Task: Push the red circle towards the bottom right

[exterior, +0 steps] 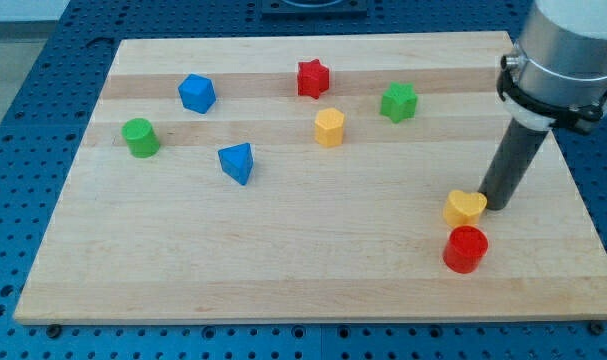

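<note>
The red circle point(466, 248) lies on the wooden board point(283, 270) near the view's bottom right. A yellow heart point(465, 208) sits just above it, touching or nearly touching it. My tip point(495, 204) rests on the board at the yellow heart's right edge, up and to the right of the red circle. The dark rod rises from there to the grey arm at the view's top right.
A red star point(313, 78), a green star point(398, 102) and a yellow hexagon point(329, 127) lie in the upper middle. A blue cube point(197, 93), a green cylinder point(140, 137) and a blue triangle point(237, 162) lie to the left.
</note>
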Action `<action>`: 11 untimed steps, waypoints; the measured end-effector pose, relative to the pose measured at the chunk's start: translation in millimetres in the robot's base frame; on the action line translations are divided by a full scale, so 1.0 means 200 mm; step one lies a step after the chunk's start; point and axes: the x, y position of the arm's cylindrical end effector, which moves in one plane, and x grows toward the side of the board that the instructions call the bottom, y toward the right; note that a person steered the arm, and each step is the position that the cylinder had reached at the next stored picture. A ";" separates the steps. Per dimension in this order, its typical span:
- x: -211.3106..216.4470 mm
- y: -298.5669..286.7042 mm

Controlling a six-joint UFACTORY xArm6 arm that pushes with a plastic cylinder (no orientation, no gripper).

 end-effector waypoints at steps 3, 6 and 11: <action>-0.01 -0.70; 0.37 -0.71; 0.38 -0.27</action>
